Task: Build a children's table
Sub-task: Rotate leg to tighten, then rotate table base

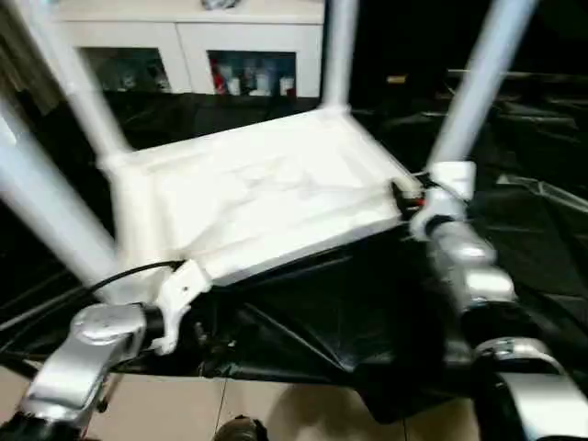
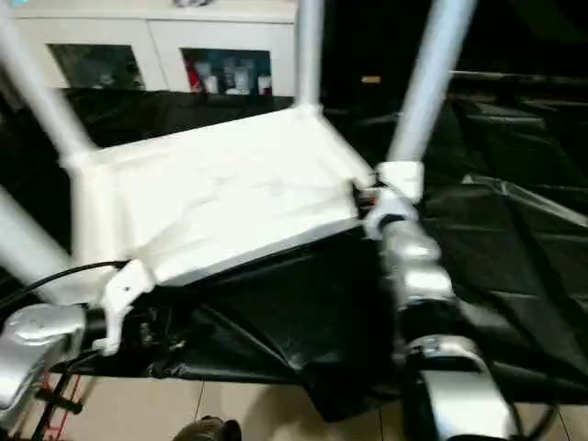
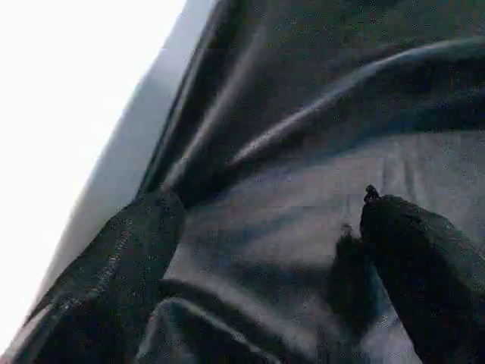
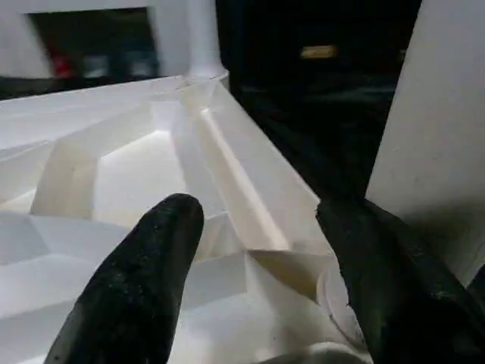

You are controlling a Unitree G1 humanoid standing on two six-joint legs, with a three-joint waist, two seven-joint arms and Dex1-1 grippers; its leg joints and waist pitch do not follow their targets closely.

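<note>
Silver forearms (image 1: pixel 464 262), upturned tabletop (image 1: pixel 266 197) — legs (image 1: pixel 482 78) seemingly pointing upward

- tabletop (image 1: pixel 266 197): white plastic, smooth, faintly glossy (ribbed underside)
- legs (image 1: pixel 478 78): smooth white plastic tubes
- table (image 1: pixel 312 312) drape: black, wrinkled, slightly shiny
- forearms (image 1: pixel 464 257): silvery polished metal

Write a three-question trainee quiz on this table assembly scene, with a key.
1. True or false: the tabletop lies ribbed side up.
2. How many legs stand in its corner sockets?
3. Which leg is the right claw at: A, near right; B, far left?

Key: 1 true. 2 four. 3 A: the right wrist view shows its fingers either side of that corner socket, the leg beside one finger.
</note>
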